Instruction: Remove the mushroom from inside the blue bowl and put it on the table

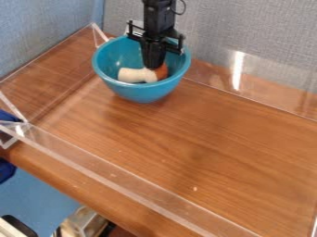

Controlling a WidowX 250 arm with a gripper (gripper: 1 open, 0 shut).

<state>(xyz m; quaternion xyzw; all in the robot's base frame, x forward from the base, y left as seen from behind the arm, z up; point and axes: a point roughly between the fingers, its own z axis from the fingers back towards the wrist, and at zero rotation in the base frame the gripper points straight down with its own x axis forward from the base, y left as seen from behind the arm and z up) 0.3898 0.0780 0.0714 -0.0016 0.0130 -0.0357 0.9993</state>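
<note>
Gripper (154,65) points straight down into the blue bowl (124,88), with the jaws drawn together right at the orange cap. From this angle I can't tell whether they actually pinch the cap. The mushroom (133,74) lies on its side on the bowl floor, cream stem pointing left and cap tucked under the fingers. It's not lifted. The bowl sits at the far-left end of the table (186,148), close to the clear acrylic walls (266,79).
</note>
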